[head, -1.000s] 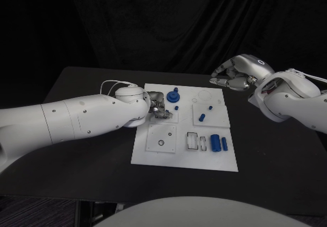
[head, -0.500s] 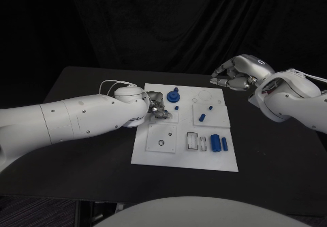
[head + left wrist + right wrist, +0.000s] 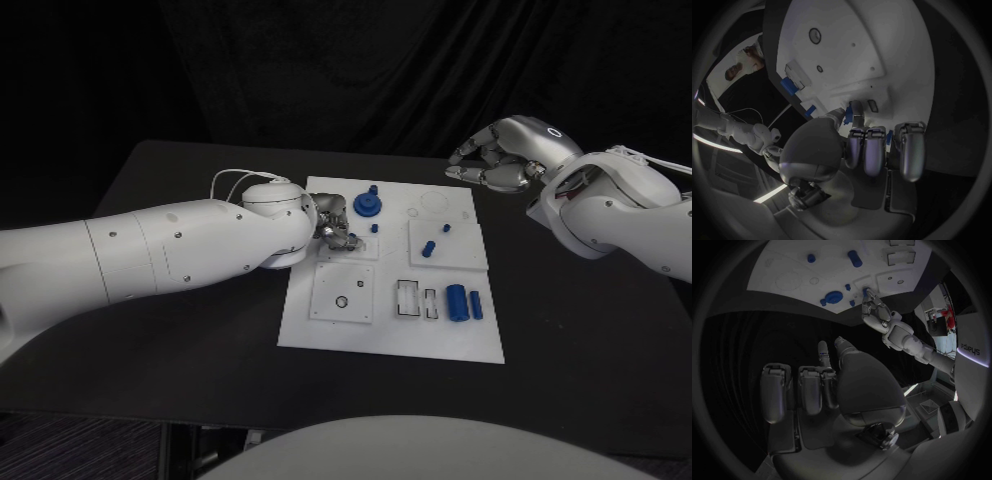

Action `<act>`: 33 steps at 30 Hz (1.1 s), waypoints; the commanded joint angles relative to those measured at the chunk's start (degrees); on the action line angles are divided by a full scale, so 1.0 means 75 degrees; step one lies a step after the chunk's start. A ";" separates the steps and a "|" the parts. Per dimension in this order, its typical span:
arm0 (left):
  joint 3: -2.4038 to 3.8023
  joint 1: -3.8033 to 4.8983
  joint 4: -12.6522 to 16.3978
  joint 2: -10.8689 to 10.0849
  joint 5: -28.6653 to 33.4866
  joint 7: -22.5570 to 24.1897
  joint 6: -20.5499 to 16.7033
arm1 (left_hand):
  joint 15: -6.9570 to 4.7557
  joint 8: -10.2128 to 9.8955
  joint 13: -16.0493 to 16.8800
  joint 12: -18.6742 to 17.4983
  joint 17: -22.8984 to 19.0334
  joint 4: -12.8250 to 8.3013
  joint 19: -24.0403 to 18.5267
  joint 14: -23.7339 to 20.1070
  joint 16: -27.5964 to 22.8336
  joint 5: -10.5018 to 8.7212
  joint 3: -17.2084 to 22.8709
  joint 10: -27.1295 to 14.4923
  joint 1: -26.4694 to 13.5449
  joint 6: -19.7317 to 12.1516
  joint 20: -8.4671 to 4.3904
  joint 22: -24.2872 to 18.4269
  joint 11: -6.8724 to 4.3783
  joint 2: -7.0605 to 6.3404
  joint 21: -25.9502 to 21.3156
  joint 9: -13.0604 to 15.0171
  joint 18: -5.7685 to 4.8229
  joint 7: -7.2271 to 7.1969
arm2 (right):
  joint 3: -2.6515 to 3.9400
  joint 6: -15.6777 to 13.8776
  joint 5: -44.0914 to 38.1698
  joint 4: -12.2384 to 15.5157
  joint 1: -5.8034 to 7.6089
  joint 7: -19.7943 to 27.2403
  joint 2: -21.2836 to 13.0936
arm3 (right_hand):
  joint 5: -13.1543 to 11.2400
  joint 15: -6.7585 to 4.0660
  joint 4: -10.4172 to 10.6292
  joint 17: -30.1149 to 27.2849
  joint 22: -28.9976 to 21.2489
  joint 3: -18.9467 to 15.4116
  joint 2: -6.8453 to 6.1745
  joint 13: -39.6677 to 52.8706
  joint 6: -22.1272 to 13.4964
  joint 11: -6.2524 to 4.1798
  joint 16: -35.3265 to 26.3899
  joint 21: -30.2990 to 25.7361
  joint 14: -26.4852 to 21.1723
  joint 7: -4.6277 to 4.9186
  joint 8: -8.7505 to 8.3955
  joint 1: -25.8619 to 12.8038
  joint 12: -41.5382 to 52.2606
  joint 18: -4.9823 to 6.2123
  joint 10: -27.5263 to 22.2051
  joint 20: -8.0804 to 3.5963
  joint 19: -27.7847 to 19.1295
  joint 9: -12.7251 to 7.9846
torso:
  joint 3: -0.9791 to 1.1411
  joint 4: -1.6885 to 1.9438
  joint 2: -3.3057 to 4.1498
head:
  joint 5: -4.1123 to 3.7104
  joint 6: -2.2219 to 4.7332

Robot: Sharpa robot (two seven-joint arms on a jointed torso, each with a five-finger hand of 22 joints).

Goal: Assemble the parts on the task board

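Left hand [image 3: 333,226] on task board [image 3: 361,335], fingers curled at a small blue part [image 3: 847,110]; grasp unclear.
Right hand [image 3: 490,158] clenched on nothing, off the board's far corner.

The room is dark. The white task board [image 3: 392,300] looks bright. Wrist pictures bend at the edges and look dim.

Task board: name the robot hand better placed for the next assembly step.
Left. The left robot hand is over the white board, beside the blue parts; the right robot hand hangs curled past the far edge.
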 commanded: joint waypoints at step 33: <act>0.0004 -0.0020 0.0108 -0.0039 -0.0026 0.0253 0.0038 | 0.0000 -0.0119 0.2007 -0.0033 0.2010 0.0030 0.0169 0.0794 0.0020 0.1896 0.0592 0.0812 0.0155 0.0083 -0.0014 0.1376 -0.0046 -0.0026 -0.0057 0.0213 0.0031 -0.0076 | 0.0006 0.0146 -0.0042 -0.0005 -0.0022 -0.0229 -0.0014 | 0.0046 0.0052 -0.0091 0.1387 0.1828 0.0039 0.0039 0.2012 0.0085 0.0046 0.0000 -0.0028 0.0685 -0.0014 -0.0011 0.0165 0.0020 0.0020 0.0809 0.0040 0.0545 0.0023 | 0.0004 -0.0004 0.0003 | -0.0011 -0.0001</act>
